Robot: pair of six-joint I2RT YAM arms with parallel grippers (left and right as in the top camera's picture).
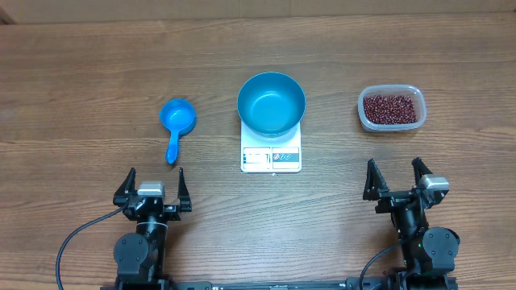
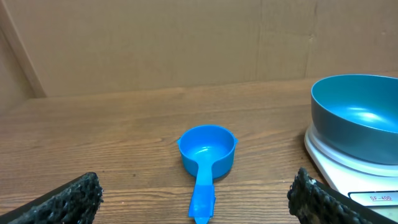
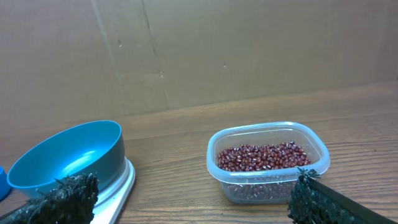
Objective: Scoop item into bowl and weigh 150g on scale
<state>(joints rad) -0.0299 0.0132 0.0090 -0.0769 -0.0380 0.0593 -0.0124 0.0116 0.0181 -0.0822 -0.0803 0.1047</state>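
The bright blue bowl (image 1: 272, 102) (image 2: 357, 115) (image 3: 67, 155) stands empty on the white scale (image 1: 271, 155) (image 2: 373, 199) (image 3: 115, 186) at the table's middle. Dark red-brown beans, the item (image 1: 392, 108) (image 3: 264, 157), fill a clear plastic tub (image 1: 391, 122) (image 3: 268, 183) at the right. A small blue handled scoop (image 1: 176, 121) (image 2: 206, 152) lies left of the scale, handle toward me. My left gripper (image 1: 153, 184) (image 2: 196, 202) stands open just short of the scoop's handle. My right gripper (image 1: 396, 176) (image 3: 194, 199) stands open short of the tub. Neither holds anything.
A brown cardboard wall (image 2: 186, 43) (image 3: 249, 50) runs along the far side of the wooden table (image 1: 81, 80). Both arm bases sit at the near edge with cables trailing from them.
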